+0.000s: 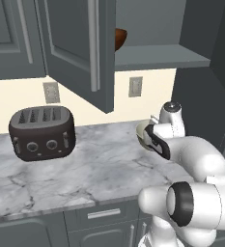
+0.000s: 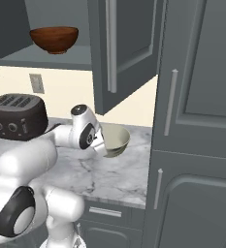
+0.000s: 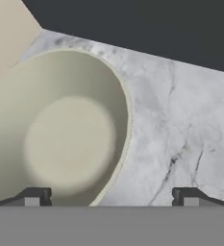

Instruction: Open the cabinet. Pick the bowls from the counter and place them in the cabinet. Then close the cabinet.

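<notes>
The gripper [image 3: 108, 196], jaws wide and empty, hovers over the cream bowl [image 3: 60, 129] on the marble counter [image 3: 180, 110] — the brown bowl [image 2: 54, 38] already sits in the open cabinet [image 2: 129, 43]. Next, likely: lower one finger inside the rim — then close.

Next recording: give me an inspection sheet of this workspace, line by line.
Surface: marble counter, veined, thick rounded edge.
Job's things: cabinet door open; wooden bowl on its shelf; cream bowl on the counter.
Clutter: dark toaster on the counter.
Grippers: gripper open, one fingertip over the cream bowl's inside, the other outside its rim; nothing held.
Cables: nothing seen.
Surroundings: two wall outlets; tall grey cabinet; drawer front.
</notes>
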You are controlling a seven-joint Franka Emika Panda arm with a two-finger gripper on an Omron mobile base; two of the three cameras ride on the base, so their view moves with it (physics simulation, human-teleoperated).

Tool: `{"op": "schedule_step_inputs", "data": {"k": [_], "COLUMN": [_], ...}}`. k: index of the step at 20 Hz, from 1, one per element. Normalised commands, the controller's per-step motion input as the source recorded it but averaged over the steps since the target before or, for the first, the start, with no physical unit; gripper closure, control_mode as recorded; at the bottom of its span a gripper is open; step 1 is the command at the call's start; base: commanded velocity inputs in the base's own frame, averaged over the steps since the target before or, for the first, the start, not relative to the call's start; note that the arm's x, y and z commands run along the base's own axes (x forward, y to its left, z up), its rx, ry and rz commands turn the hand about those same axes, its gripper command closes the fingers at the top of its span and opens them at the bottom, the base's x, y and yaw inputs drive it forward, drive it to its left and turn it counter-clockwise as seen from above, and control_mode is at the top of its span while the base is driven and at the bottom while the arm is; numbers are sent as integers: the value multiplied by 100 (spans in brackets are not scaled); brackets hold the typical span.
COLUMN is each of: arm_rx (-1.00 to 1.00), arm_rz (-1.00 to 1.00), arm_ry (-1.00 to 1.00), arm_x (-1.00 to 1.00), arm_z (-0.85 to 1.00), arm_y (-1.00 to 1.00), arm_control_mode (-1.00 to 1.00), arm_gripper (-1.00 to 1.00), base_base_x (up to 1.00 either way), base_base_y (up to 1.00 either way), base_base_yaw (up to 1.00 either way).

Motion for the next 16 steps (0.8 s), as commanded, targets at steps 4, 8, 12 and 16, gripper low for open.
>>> {"op": "schedule_step_inputs", "data": {"k": [4, 8, 12, 16], "arm_rx": [0, 0, 0, 0], "arm_rz": [0, 0, 0, 0], "arm_ry": [10, 9, 5, 3], "arm_x": [1, 0, 1, 9], "arm_z": [-32, -26, -5, -11], "arm_y": [-7, -5, 0, 0], "arm_control_mode": [-100, -100, -100, -100], "arm_gripper": [-100, -100, -100, -100], "base_base_x": [0, 0, 0, 0], "base_base_y": [0, 0, 0, 0], "base_base_yaw": [0, 0, 0, 0]}}
